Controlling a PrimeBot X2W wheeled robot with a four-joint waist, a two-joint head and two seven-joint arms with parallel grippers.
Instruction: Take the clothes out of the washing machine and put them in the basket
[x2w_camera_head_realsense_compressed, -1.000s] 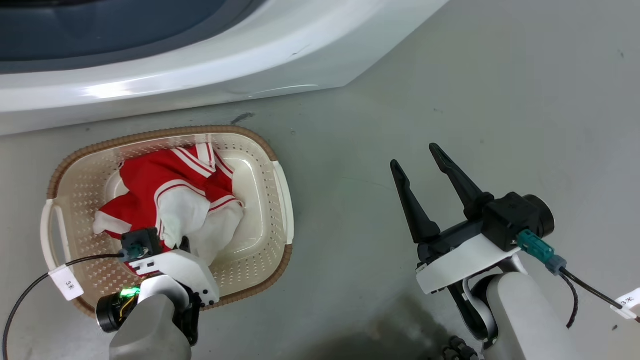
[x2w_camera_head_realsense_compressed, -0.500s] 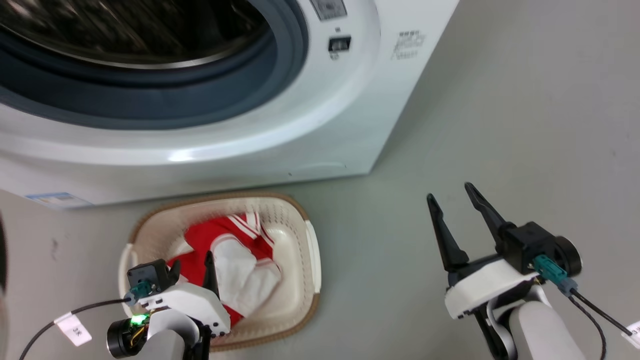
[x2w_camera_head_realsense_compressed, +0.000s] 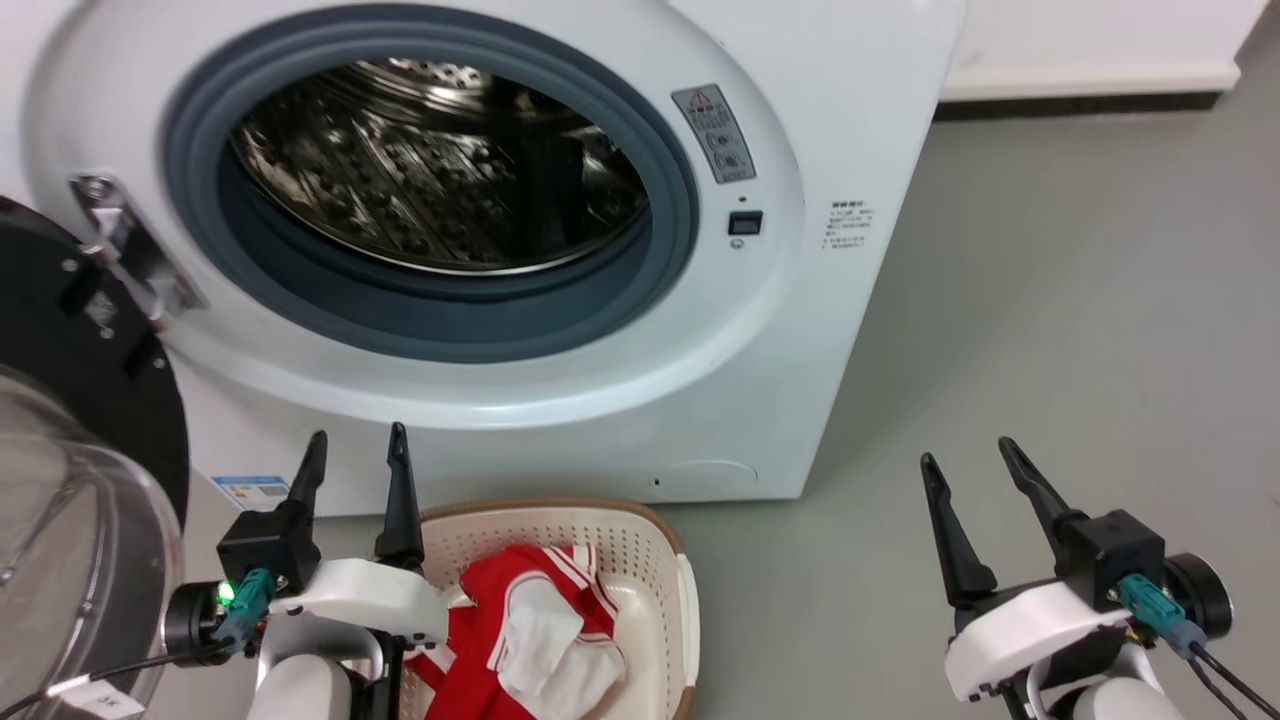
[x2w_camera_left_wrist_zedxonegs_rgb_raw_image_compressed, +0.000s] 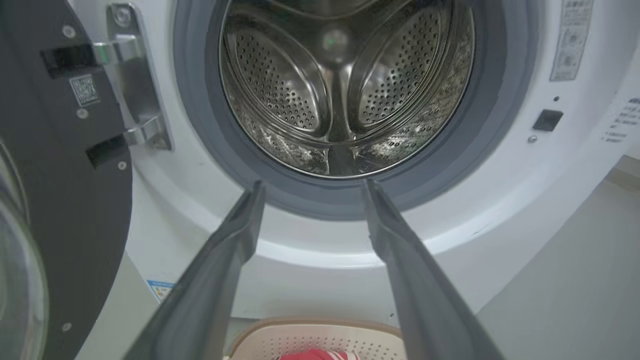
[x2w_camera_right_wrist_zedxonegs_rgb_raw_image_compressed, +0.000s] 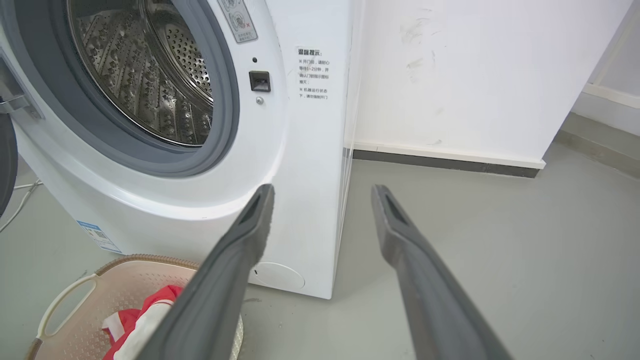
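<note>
Red cloth with white trim, the clothes (x2w_camera_head_realsense_compressed: 530, 640) lay heaped in the cream basket (x2w_camera_head_realsense_compressed: 655, 535). It sat on the floor (x2w_camera_head_realsense_compressed: 1050, 300) just in front of the washing machine (x2w_camera_head_realsense_compressed: 820, 330), handy for a short drop from the opening. The door (x2w_camera_head_realsense_compressed: 60, 400) hung wide open at the left. The left gripper (x2w_camera_head_realsense_compressed: 357, 433) was raised at the basket's left side, fingers apart and holding nothing. The right gripper (x2w_camera_head_realsense_compressed: 966, 452) waited well off to the side, likewise spread and bare. Seeing gleaming steel in the drum (x2w_camera_head_realsense_compressed: 430, 170), I judged the unloading done.
</note>
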